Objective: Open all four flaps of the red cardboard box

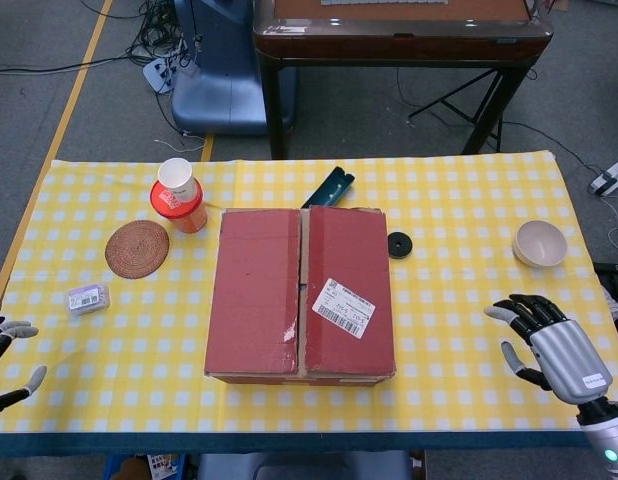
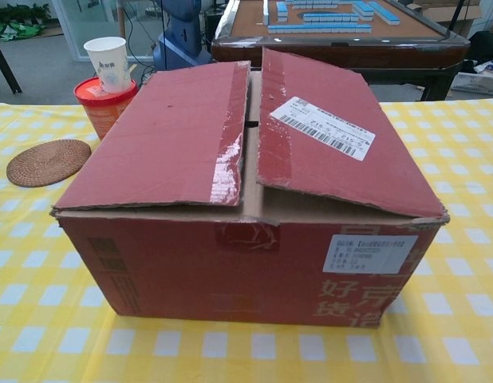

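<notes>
The red cardboard box (image 1: 300, 293) sits in the middle of the yellow checked table, and it fills the chest view (image 2: 246, 191). Its two top flaps lie down, meeting at a centre seam; the right flap carries a white label (image 1: 343, 307). My right hand (image 1: 550, 349) hovers over the table's near right part, well to the right of the box, fingers spread and holding nothing. Only the fingertips of my left hand (image 1: 7, 362) show at the near left edge, apart and empty. Neither hand appears in the chest view.
An orange cup with a white paper cup on it (image 1: 179, 196), a woven coaster (image 1: 137, 248) and a small packet (image 1: 88, 298) lie left of the box. A dark green object (image 1: 328, 187) sits behind it, and a black disc (image 1: 399, 244) sits right of it, near its back right corner. A beige bowl (image 1: 540, 243) stands far right.
</notes>
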Controlling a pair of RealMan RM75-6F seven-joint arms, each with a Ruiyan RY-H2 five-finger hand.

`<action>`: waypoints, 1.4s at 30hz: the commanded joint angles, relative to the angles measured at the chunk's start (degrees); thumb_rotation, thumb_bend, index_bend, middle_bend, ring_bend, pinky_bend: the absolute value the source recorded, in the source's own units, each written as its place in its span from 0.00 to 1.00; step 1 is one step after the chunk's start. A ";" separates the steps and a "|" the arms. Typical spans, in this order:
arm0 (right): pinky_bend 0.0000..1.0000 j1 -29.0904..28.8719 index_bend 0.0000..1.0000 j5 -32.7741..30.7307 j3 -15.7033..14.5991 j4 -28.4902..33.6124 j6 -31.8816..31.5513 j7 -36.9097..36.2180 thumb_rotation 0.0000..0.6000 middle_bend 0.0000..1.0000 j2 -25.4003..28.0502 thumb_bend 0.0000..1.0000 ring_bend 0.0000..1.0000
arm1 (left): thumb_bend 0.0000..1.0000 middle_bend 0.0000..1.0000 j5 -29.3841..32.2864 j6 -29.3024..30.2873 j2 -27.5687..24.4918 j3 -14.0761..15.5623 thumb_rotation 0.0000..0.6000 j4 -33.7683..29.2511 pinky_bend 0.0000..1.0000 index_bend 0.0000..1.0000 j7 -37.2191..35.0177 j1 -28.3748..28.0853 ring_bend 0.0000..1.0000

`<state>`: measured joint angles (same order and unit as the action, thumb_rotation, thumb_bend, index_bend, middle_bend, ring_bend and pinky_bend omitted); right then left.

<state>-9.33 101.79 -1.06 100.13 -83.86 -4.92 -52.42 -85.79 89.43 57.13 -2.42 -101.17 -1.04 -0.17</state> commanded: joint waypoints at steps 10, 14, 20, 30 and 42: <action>0.18 -15.76 0.25 4.42 6.22 12.16 16.57 6.52 1.00 0.28 4.42 0.91 0.16 | 0.28 0.29 -1.33 -0.04 -0.59 0.34 1.00 -0.04 0.00 0.42 -0.33 -0.27 0.15; 0.18 -21.83 0.24 1.80 9.35 14.80 23.74 8.26 1.00 0.28 3.17 0.99 0.16 | 0.28 0.29 -2.04 0.03 -0.96 0.57 1.00 -0.26 0.00 0.42 -0.27 -0.32 0.15; 0.18 -30.23 0.23 -5.16 13.49 16.46 34.28 13.23 1.00 0.27 -0.80 1.00 0.16 | 0.28 0.29 -2.67 -0.13 -1.52 0.93 1.00 -0.63 0.00 0.42 0.08 -0.42 0.15; 0.18 -39.91 0.23 -15.46 17.22 13.23 42.07 19.94 1.00 0.26 -10.14 1.00 0.16 | 0.28 0.29 -3.16 0.05 -1.62 1.14 1.00 -0.53 0.00 0.43 -0.06 -0.44 0.15; 0.18 -44.21 0.23 -21.76 15.03 9.51 44.53 23.44 1.00 0.30 -15.32 1.00 0.16 | 0.28 0.29 -2.90 0.35 -1.51 1.65 1.00 0.62 0.00 0.43 -1.32 0.17 0.15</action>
<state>-53.34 80.24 14.16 109.81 -39.46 18.40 -67.55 -88.70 89.78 55.62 -0.79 -100.58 -2.34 -0.02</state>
